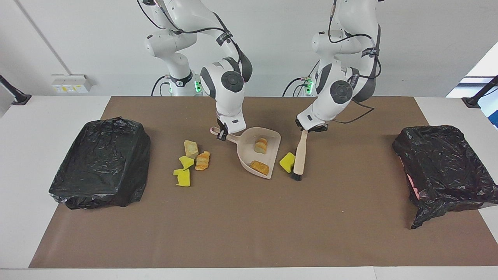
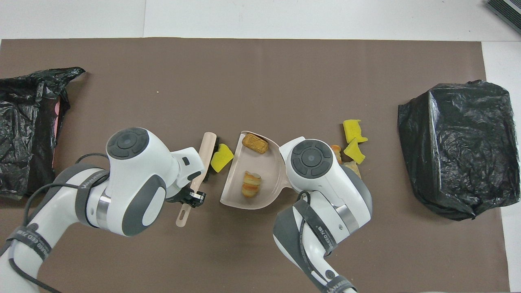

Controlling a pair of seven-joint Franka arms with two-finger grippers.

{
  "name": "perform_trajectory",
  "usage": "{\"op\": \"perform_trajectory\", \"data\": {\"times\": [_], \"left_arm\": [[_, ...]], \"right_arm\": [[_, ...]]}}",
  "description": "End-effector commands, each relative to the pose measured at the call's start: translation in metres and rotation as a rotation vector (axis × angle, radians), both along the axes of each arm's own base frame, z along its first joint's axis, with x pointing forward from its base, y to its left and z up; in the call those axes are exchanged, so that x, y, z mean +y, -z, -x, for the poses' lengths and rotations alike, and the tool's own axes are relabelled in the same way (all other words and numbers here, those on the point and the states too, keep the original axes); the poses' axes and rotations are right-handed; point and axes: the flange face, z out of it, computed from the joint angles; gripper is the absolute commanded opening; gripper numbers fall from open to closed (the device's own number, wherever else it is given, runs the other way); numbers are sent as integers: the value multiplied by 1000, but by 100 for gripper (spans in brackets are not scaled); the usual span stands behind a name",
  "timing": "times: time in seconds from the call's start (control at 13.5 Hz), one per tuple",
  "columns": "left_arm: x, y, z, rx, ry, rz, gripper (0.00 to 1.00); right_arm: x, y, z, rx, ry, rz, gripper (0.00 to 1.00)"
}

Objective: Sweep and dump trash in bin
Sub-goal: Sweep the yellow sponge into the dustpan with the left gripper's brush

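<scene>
My right gripper (image 1: 221,134) is shut on the handle of the beige dustpan (image 1: 273,144), which rests flat on the brown mat. Two bread-like pieces of trash (image 1: 260,146) (image 2: 255,143) lie in the pan. My left gripper (image 1: 309,128) is shut on the handle of a beige brush (image 1: 299,155) (image 2: 208,147), whose bristles press a yellow foam wedge (image 1: 287,161) (image 2: 222,157) against the pan's open lip. Several more scraps (image 1: 190,163) (image 2: 352,143) lie beside the pan, toward the right arm's end. In the overhead view the right wrist hides its gripper.
A black-bagged bin (image 1: 101,163) (image 2: 456,150) stands at the right arm's end of the table. Another black-bagged bin (image 1: 443,163) (image 2: 24,130) stands at the left arm's end. The brown mat (image 1: 249,225) covers the table between them.
</scene>
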Motion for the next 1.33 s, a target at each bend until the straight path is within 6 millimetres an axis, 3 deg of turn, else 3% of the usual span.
{"op": "perform_trajectory", "data": {"times": [0.0,0.15,0.3,0.52,0.89,1.26], "left_arm": [[-41,-7,26,-38,-43,25,0],[-65,-10,41,-39,-52,20,0],[-73,-13,49,-16,-52,4,0],[-65,-29,43,28,-54,-21,0],[-50,-80,52,-13,-81,-59,0],[-48,-96,76,-40,-229,-151,0]], "right_arm": [[-4,2,1,-23,25,-9,0],[-3,2,2,-22,24,-8,0],[-4,2,1,-23,25,-9,0],[-4,2,1,-23,25,-9,0],[-5,1,1,-16,42,-3,0],[-25,-47,-22,-98,108,-48,0]]}}
